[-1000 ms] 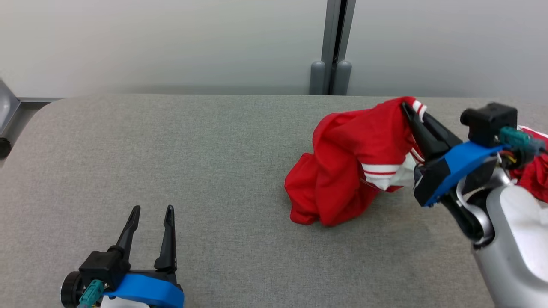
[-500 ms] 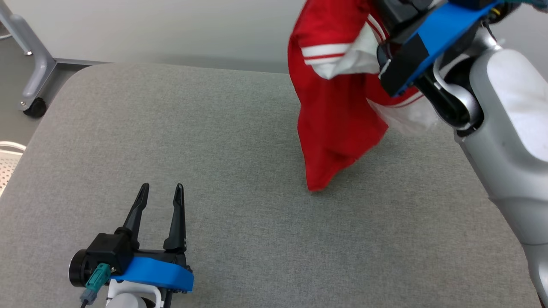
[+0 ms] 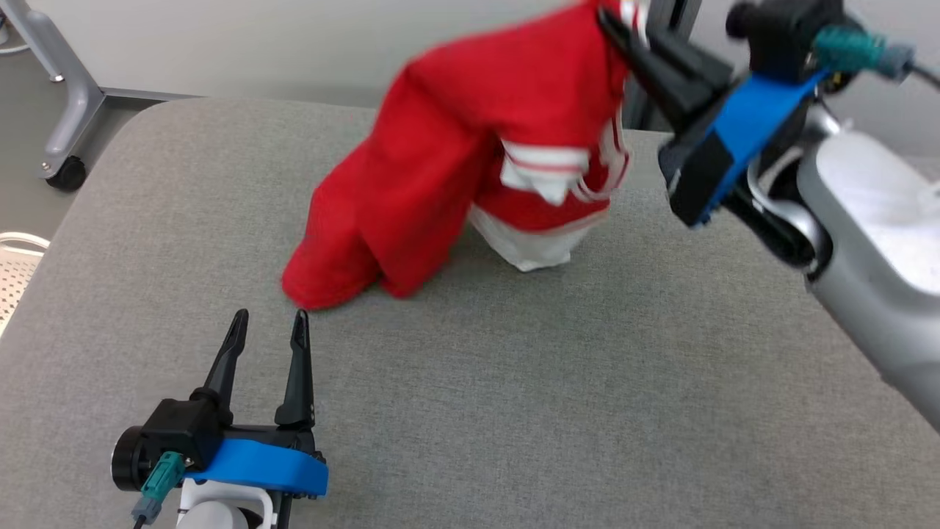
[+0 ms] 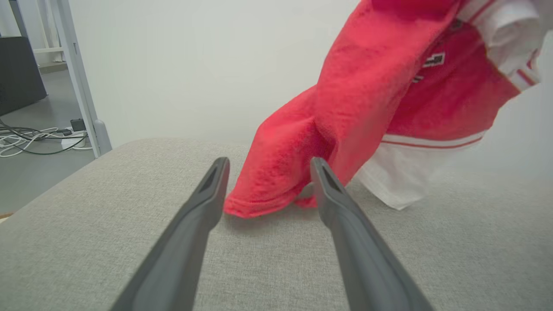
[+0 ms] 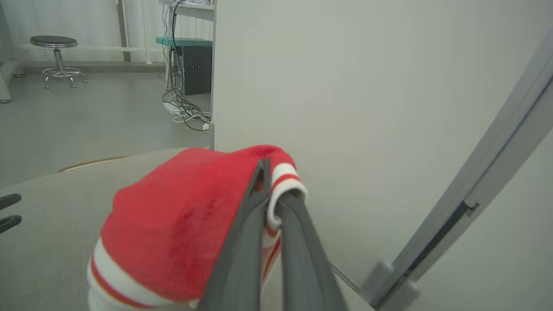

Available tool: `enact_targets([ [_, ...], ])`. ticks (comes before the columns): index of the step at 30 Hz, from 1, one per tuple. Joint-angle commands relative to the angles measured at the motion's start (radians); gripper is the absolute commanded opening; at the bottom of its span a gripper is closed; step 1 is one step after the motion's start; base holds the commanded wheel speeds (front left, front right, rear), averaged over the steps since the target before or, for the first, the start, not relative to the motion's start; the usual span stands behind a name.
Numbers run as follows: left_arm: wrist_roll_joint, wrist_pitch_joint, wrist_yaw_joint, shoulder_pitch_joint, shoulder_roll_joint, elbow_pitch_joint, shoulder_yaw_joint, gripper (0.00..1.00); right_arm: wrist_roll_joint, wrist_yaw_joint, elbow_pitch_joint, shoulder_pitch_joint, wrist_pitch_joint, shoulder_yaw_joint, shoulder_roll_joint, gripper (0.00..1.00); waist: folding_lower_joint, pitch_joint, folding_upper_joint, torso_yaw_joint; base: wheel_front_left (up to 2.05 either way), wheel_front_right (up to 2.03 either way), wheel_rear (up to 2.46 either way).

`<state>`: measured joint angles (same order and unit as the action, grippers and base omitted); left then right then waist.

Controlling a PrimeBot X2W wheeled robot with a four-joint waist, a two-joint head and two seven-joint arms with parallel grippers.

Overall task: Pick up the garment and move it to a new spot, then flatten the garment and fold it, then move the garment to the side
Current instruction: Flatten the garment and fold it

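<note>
The garment [image 3: 455, 162] is red with white striped trim and a white lining. My right gripper [image 3: 613, 18] is shut on its striped cuff at the top of the head view, holding it up so it drapes down to the grey table [image 3: 514, 411]. The lower end of the garment [image 4: 276, 190] rests on the table just beyond my left gripper [image 3: 268, 323], which stands open near the front left with nothing between its fingers. In the right wrist view the fingers [image 5: 259, 203] pinch the garment [image 5: 181, 220] at its cuff.
A pale wall with a grey post [image 5: 475, 203] runs behind the table. A wheeled metal frame leg [image 3: 62, 95] stands on the floor at the back left. Cables [image 4: 30, 140] lie on the floor to the left. The table's rounded corner is at the back left.
The camera view has shifted. My right gripper has carried the garment leftward across the table, and its lower end now lies just ahead of the left gripper. The left gripper stays open.
</note>
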<state>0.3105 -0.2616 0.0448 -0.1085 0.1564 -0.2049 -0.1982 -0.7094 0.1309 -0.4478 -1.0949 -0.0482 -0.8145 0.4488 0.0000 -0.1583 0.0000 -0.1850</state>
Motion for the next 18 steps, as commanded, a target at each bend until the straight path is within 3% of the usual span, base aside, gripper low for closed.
enact_targets([
  [1,-0.004,-0.005,0.004,-0.003,0.0,0.002,0.005,1.0,-0.011,0.0,-0.009,0.031,0.004,-0.011,0.025,0.0,0.0,-0.001,0.0,0.004,0.0,0.0,0.0],
  [8,-0.009,-0.005,0.012,-0.005,-0.004,-0.009,0.009,1.0,-0.115,0.0,-0.137,0.236,-0.008,-0.07,0.142,0.0,0.0,-0.002,0.0,0.028,0.0,0.0,0.0],
  [12,-0.012,-0.005,0.015,-0.003,-0.001,-0.015,0.011,1.0,-0.13,0.0,-0.196,0.316,-0.035,-0.067,0.144,0.0,0.0,0.012,0.0,0.037,0.0,0.0,0.0],
  [18,-0.014,-0.005,0.015,0.026,0.005,-0.024,0.014,1.0,-0.096,0.0,-0.184,0.449,-0.03,-0.067,0.164,0.0,0.0,0.047,0.0,0.052,0.0,0.0,0.0],
])
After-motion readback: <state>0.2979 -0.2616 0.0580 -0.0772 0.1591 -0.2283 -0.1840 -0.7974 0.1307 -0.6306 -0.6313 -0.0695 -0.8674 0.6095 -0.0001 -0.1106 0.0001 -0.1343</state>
